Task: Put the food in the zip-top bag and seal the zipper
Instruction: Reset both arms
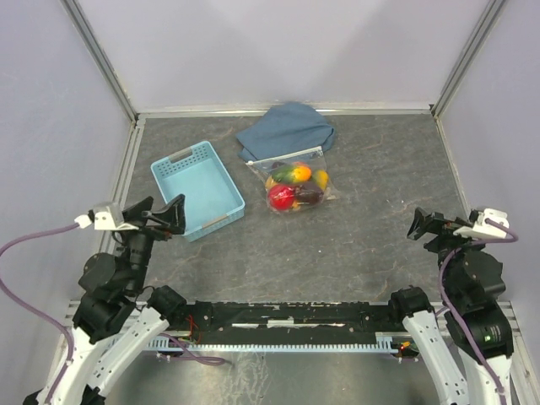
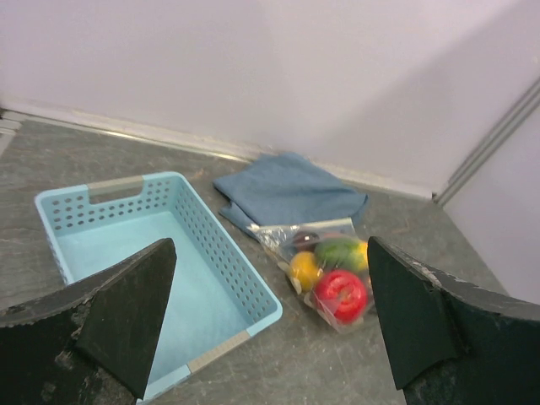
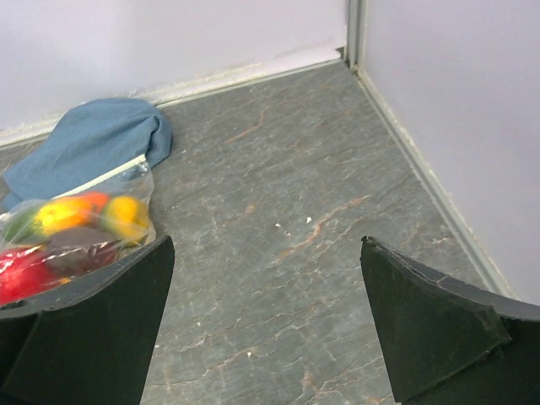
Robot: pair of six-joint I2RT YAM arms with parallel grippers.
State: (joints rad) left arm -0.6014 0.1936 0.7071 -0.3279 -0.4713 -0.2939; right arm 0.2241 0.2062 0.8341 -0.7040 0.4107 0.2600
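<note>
The zip-top bag (image 1: 295, 179) lies flat on the table's far middle, with the food (image 1: 282, 197) inside it: red, orange, yellow, green and dark purple toy fruits. Its zipper (image 1: 288, 157) runs straight along the far edge, next to the blue cloth. My left gripper (image 1: 160, 213) is open and empty, held above the table by the basket's near end. The left wrist view shows the bag (image 2: 325, 270) and a red fruit (image 2: 341, 294) ahead, right of centre. My right gripper (image 1: 430, 226) is open and empty at the right, well away from the bag (image 3: 76, 228).
A light-blue plastic basket (image 1: 221, 181) with nothing in it stands left of the bag. A folded blue cloth (image 1: 285, 131) lies behind the bag near the back wall. Walls close the table on three sides.
</note>
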